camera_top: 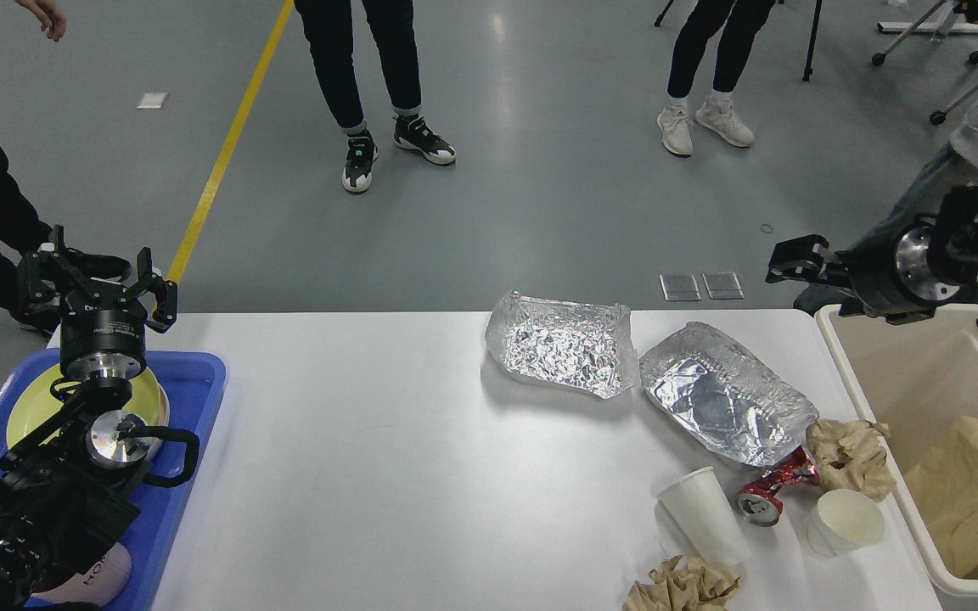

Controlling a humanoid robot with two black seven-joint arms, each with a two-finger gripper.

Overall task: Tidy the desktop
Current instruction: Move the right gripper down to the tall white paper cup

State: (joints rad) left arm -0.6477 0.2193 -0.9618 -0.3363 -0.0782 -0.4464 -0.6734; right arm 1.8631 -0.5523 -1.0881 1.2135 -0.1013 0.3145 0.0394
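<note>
The white desktop [387,441] fills the lower view. On its right part lie two crumpled foil trays [561,344] [722,395], a tipped white paper cup [701,513], a second paper cup [845,522], a crushed red can [773,488] and two wads of brown paper [850,454] [684,585]. My left gripper [94,284] is open and empty, held above the blue tray [192,382]. My right gripper [795,259] hangs above the far left corner of the beige bin [879,373]; it is dark and seen side-on.
A yellow plate [149,395] lies in the blue tray under my left arm. A brown paper bag [973,492] lies in the bin. Several people stand on the floor beyond the table, one close at the left.
</note>
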